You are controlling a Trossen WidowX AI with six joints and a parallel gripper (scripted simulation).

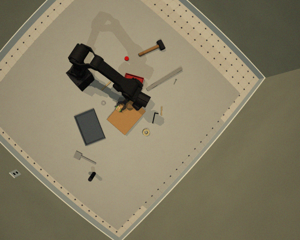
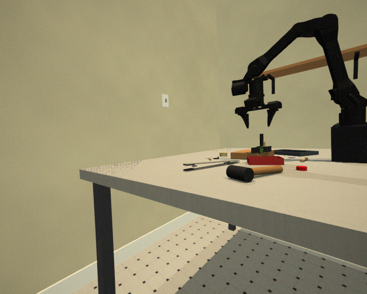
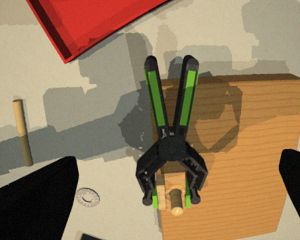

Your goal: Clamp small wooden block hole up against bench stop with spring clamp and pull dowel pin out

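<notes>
The black spring clamp with green handles stands on the left edge of the orange board. Its jaws close around the small wooden block, and the pale dowel pin still stands in the block's hole. A pale strip beside the block may be the bench stop; I cannot tell. My gripper hangs wide open and empty well above the clamp, apart from it. Its two fingers show at the sides of the wrist view. From above, the arm hides most of the clamp and part of the board.
A red tray lies just beyond the board. A grey tray lies to its other side. A loose dowel and a washer lie near the clamp. A mallet, ruler, hex key and tape roll lie around.
</notes>
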